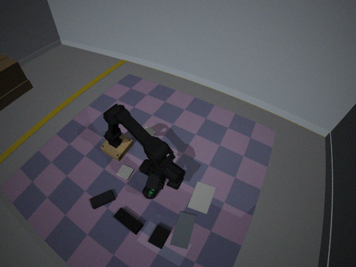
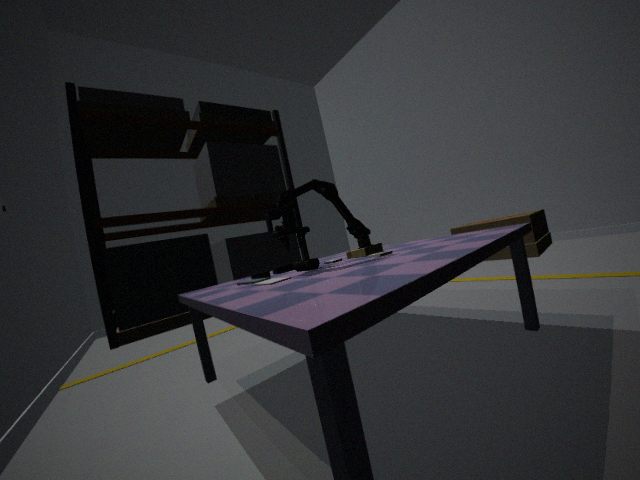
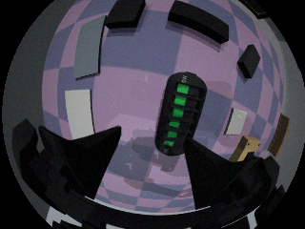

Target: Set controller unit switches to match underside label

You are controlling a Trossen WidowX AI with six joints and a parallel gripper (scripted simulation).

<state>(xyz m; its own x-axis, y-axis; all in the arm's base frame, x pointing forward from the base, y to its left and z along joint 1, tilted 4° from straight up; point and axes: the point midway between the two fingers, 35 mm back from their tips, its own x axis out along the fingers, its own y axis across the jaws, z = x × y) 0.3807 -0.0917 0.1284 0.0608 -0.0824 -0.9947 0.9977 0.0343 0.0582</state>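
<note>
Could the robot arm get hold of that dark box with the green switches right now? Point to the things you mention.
Probably yes: the fingers are apart, and the wrist view shows nothing lying over the controller unit (image 1: 149,193) (image 3: 177,114). It sits off to one side, though, so the arm (image 1: 133,127) (image 2: 315,184) would likely need to shift over first.

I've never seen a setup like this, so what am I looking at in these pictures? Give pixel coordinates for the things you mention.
One black robot arm (image 1: 134,127) (image 2: 338,198) stands on a checkered table (image 1: 227,143) (image 2: 361,284). One picture looks down from above, one from low beside the table, and one from the arm's wrist. The claw (image 3: 154,136) is open and holds nothing. Near it lies a dark controller (image 1: 150,193) (image 3: 182,114) with green-marked switches facing up. Around it are three black blocks, a grey plate (image 1: 183,230) (image 3: 89,48) and some pale plates.
</note>
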